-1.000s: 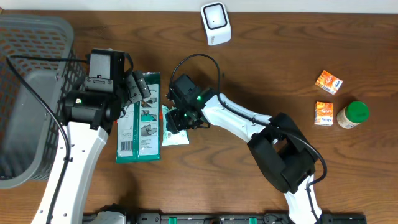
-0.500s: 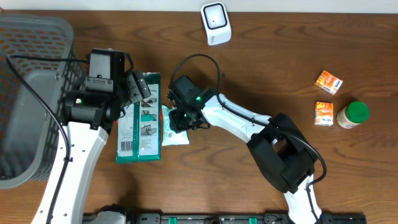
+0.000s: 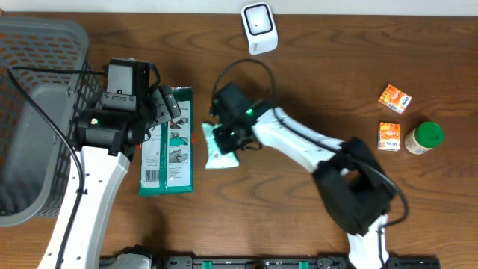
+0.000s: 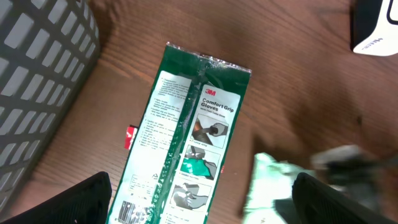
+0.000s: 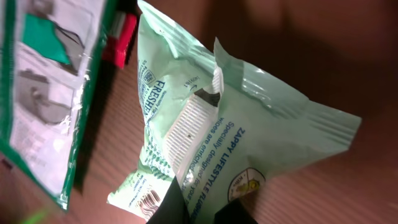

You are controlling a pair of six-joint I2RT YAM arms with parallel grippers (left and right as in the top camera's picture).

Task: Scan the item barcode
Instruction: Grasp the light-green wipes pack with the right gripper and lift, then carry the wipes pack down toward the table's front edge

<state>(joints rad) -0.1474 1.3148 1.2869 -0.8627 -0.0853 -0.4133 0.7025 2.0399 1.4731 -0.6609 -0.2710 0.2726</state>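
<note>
Right tool (image 5: pixel 200 210) is pinched shut on the pale green packet (image 5: pixel 242 137), and its barcode (image 5: pixel 148 200) looks to sit right beside the tips, bit blurry though. I'd lift gently and turn that face toward the scanner (image 3: pixel 258 28) ahead; left tool (image 4: pixel 199 208) is wide open.

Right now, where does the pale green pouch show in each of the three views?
Overhead: the pale green pouch lies left of centre, just right of the 3M gloves pack.
Left wrist: the pouch is lower right, blurred; the pack is at centre.
Right wrist: the pouch fills the middle; the pack runs along the left edge.
Shared landmark: the 3M gloves pack, beside the pouch in all three.
</note>
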